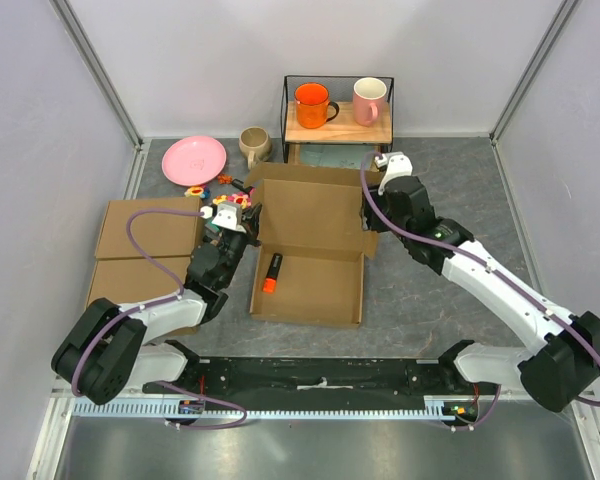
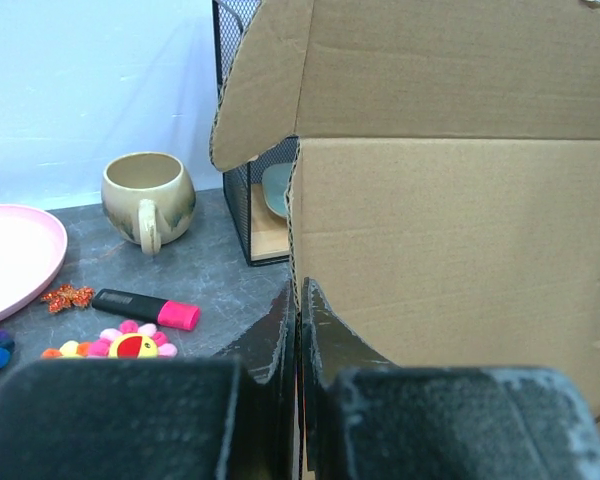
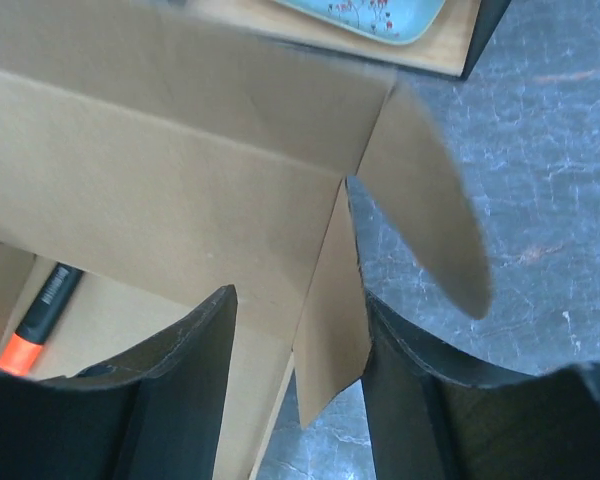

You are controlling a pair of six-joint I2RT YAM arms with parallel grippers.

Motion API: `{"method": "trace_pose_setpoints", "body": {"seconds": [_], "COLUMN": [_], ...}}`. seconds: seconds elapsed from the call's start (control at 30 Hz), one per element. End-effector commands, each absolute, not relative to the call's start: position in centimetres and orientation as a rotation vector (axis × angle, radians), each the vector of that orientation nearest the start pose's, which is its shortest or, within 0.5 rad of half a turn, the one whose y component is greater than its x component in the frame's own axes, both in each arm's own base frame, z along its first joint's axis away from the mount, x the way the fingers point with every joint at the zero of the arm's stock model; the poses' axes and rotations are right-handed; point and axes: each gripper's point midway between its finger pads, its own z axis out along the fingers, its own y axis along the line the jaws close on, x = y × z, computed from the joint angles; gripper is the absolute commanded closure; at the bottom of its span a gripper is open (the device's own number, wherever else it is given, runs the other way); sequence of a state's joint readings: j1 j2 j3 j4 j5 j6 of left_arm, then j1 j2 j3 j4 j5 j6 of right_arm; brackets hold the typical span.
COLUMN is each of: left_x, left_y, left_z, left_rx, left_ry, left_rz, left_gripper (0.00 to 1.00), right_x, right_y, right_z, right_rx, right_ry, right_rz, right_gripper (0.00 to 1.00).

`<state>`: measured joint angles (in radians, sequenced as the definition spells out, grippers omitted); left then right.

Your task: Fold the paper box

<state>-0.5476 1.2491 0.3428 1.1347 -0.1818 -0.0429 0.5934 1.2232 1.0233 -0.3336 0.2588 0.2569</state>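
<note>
Brown corrugated cardboard, the plain die-cut paper box [image 1: 310, 285], is sitting mid-way between the arms on the grey surface [image 1: 400, 310]. Its shallow tray is lying nearest, carrying an orange-and-black marker [image 1: 272, 272]. The left hand [image 2: 298, 345] is pinching the box's left edge, jaws tight on the board. The right hand [image 3: 298, 350] is part open, straddling the right corner flap without gripping. Further back, the lid is standing open, ear flaps splaying. Side-flap step, I'd judge: next, tucking that flap inward.
</note>
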Motion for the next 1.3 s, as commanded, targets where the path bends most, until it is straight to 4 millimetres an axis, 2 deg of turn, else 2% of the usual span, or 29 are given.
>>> {"method": "trace_pose_setpoints", "body": {"seconds": [0.0,0.37,0.7,0.87,0.93,1.0,1.1,1.13,1.17,1.23,1.27], "left_x": [34.1,34.2,34.3,34.1,33.7,33.6,33.1,32.9,33.0,32.6,32.5], "left_y": [-17.0,-16.8,-16.5,-16.5,-17.0,-17.1,-17.0,-16.8,-16.8,-16.6,-16.5], "left_z": [24.8,24.8,24.2,24.1,23.6,23.0,23.7,23.1,24.0,23.7,24.8], "left_rx": [0.195,0.193,0.164,0.141,0.179,0.184,0.185,0.192,0.188,0.212,0.215], "left_ry": [1.238,1.238,1.273,1.328,1.375,1.426,1.439,1.487,1.492,1.556,1.549], "left_rz": [-0.339,-0.323,-0.324,-0.352,-0.366,-0.379,-0.387,-0.377,-0.373,-0.354,-0.354], "left_gripper": [0.98,0.98,0.98,0.95,0.86,0.72,0.55,0.51,0.44,0.41,0.39], "right_x": [33.8,34.0,34.4,34.2,34.1,34.0,33.9,33.8,33.7,33.4,33.4], "right_y": [18.3,18.3,18.1,17.7,17.4,17.3,17.1,17.2,17.2,17.2,17.1], "right_z": [23.5,22.8,22.1,22.3,22.4,22.5,22.4,22.5,22.5,22.4,22.3], "right_rx": [-0.223,-0.267,-0.257,-0.256,-0.25,-0.25,-0.249,-0.251,-0.253,-0.258,-0.254], "right_ry": [2.06,2.105,2.119,2.111,2.101,2.093,2.088,2.083,2.082,2.078,2.076], "right_rz": [0.268,0.236,0.206,0.192,0.186,0.18,0.163,0.158,0.156,0.155,0.151], "right_gripper": [0.43,0.58,0.82,0.87,0.89,0.91,0.93,0.93,0.94,0.94,0.95]}}
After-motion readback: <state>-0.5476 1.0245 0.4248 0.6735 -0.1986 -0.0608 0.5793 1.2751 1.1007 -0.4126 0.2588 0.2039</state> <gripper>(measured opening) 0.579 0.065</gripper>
